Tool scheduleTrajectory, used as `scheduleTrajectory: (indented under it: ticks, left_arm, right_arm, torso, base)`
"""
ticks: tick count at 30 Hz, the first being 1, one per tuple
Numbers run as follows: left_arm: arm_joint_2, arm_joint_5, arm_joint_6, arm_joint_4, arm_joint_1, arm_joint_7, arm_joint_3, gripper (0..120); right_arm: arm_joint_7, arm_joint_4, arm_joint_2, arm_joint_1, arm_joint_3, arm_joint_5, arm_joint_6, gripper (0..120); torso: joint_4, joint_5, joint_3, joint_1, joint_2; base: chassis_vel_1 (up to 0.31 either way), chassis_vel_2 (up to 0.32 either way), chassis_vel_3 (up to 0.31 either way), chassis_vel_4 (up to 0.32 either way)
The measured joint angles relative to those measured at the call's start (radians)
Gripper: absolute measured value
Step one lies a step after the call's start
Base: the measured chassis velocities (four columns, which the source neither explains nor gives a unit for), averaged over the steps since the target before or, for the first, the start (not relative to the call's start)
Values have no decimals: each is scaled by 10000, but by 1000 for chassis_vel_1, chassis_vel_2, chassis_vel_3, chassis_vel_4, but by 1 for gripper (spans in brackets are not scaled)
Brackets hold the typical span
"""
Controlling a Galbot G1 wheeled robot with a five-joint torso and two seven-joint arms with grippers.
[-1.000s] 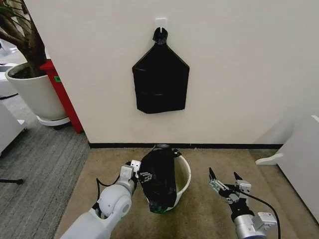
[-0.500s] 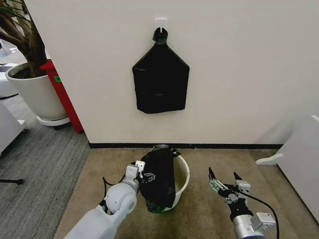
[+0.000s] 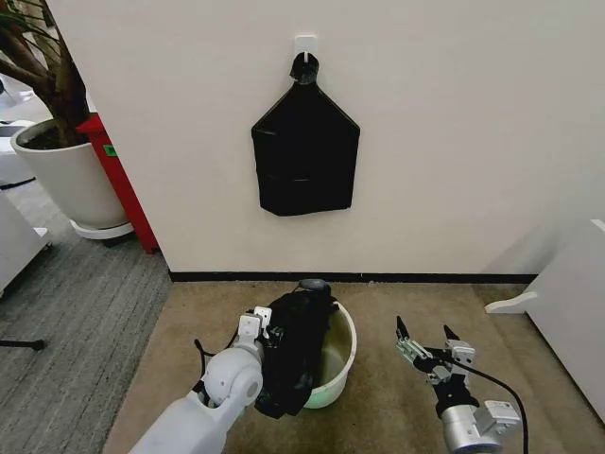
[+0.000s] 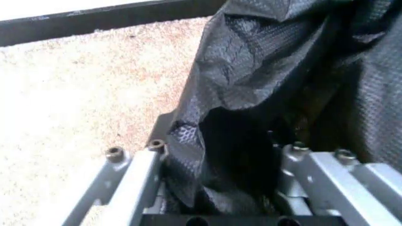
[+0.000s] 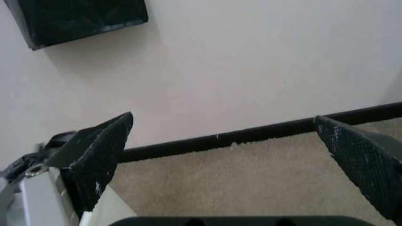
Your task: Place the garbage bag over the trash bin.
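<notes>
Left gripper: my left gripper (image 3: pixel 263 333) sits at the bin's 9 o'clock side, its fingers (image 4: pixel 135 181) closing on a fold of the garbage bag (image 3: pixel 293 345). I judge this is so I can drag the film outward over the rim.
Garbage bag: draped over the 9 o'clock half of the trash bin (image 3: pixel 342 333), hanging down its outer wall toward 6 o'clock. From my left wrist the crinkled black plastic (image 4: pixel 276 89) bunches between my fingers.
Trash bin: on the beige carpet (image 3: pixel 397 312), its mouth uncovered from 12 through 5 o'clock, so the lining looks partly done.
Right gripper: my right gripper (image 3: pixel 430 351) waits at the bin's 3 o'clock, well apart, fingers (image 5: pixel 97 150) spread wide with nothing between them, probably placed to take the far edge.
Wall: a flat black bundle of bags (image 3: pixel 304 151) hangs on a hook (image 3: pixel 304 45) at 12 o'clock, untouched.
</notes>
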Motion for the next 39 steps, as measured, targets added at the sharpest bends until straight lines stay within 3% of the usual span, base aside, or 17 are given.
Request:
scheduleTrajectory:
  ticks: [3,8,20,26,27,31,34,39]
  left_arm:
    - [-2,-154,-39,-120,19,-208,-12,18]
    - [1,-630,-125,-356,67,-563,-97,7]
    - [-27,-1613,-700,-1025,454,-1291,-497,4]
    - [57,-1098,-2752,-1118,580,25,-907,3]
    - [57,-1098,-2752,-1118,580,25,-907,3]
    - [243,-815,-4003,-1167,533,867,-1028,3]
    - [382,-494,-4818,-1144,523,1499,-1046,3]
    - [445,-157,-5653,-1014,528,2230,-1060,3]
  right_arm:
    - [40,-47,-1,35,-36,-78,2,100]
    - [93,-40,-9,74,-54,-96,-9,100]
    - [489,677,-372,493,-317,99,-278,100]
    - [1955,2003,-995,1392,-1976,990,-1083,100]
    - [1955,2003,-995,1392,-1976,990,-1083,100]
    - [2456,2823,-1535,2488,-2582,3082,-2154,100]
    - [2453,3025,-2101,3410,-2582,4851,-2589,100]
    - [1746,3049,-2758,3986,-2701,6013,-2803,100]
  torso:
    - [-1,0,0,0,0]
    - [-1,-3,1,0,0]
    - [-2,1,2,0,-1]
    - [0,0,1,0,-3]
    - [0,0,1,0,-3]
    - [0,0,1,0,-3]
    - [1,3,1,0,-3]
    - [-1,-1,1,0,-3]
  base:
    - [0,0,0,0]
    - [0,0,0,0]
    - [0,0,0,0]
    - [0,0,0,0]
    - [0,0,0,0]
    - [0,0,0,0]
    - [0,0,0,0]
    - [0,0,0,0]
